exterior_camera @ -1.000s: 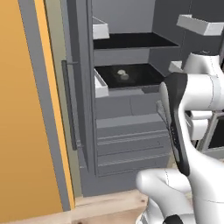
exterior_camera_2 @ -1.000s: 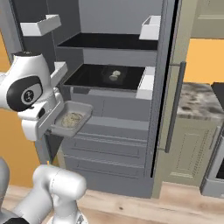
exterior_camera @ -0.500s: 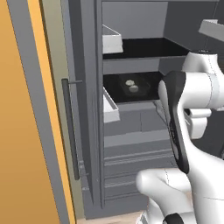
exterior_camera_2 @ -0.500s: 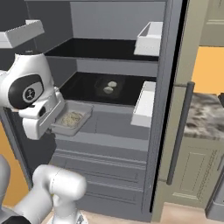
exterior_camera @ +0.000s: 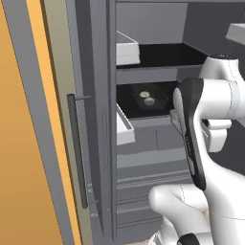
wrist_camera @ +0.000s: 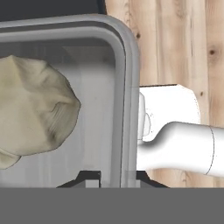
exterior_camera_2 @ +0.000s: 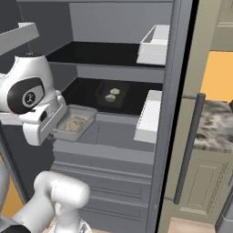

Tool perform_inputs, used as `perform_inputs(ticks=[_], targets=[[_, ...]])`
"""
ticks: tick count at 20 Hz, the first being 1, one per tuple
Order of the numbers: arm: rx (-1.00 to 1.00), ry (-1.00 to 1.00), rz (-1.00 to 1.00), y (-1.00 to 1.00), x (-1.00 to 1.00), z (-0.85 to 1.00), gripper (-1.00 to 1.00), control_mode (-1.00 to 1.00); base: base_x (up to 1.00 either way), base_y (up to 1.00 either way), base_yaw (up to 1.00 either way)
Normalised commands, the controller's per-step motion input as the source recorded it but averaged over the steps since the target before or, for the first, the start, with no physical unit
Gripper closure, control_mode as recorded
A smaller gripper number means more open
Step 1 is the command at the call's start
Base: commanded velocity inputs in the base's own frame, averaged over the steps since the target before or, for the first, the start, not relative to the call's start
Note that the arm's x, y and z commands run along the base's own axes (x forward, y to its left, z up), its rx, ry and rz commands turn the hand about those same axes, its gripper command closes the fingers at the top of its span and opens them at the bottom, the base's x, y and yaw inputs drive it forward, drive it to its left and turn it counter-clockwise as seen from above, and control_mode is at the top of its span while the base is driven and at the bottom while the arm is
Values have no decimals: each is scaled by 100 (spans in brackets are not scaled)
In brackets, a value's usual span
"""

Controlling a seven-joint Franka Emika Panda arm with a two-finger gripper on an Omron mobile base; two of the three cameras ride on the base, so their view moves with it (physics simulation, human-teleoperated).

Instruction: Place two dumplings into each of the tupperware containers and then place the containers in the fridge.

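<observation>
The fridge (exterior_camera_2: 169,91) stands open, dark inside. On its middle shelf lies one tupperware container (exterior_camera_2: 111,93) (exterior_camera: 150,98) with two dumplings (exterior_camera_2: 110,97) in it. My gripper (exterior_camera_2: 58,122) is shut on the rim of a second tupperware container (exterior_camera_2: 75,124), which holds pale dumplings and hangs level just in front of that shelf's lip, to the left. In the hand view the container's grey rim (wrist_camera: 127,87) runs down between my gripper's (wrist_camera: 118,177) fingertips, with a big cream dumpling (wrist_camera: 35,113) inside it.
White door bins (exterior_camera_2: 148,116) (exterior_camera: 125,128) jut out beside the shelves, and grey drawers (exterior_camera_2: 104,182) sit below. The open door with its dark bar handle (exterior_camera: 76,148) is on the left. A marble counter (exterior_camera_2: 214,127) and beige cabinets lie to the right, over a wooden floor (wrist_camera: 175,43).
The whole picture has shifted and the fridge has grown larger, so the base has driven closer. The held container stays in my gripper.
</observation>
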Motion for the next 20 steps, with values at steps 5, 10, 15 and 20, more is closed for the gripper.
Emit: perform_inputs(ticks=[5,10,15,20], targets=[[0,0,0,0,0,0,100,100,54,0,0],[0,0,0,0,0,0,100,100,38,0,0],[0,0,0,0,0,0,100,100,26,0,0],[0,0,0,0,0,0,100,100,44,-1,0]])
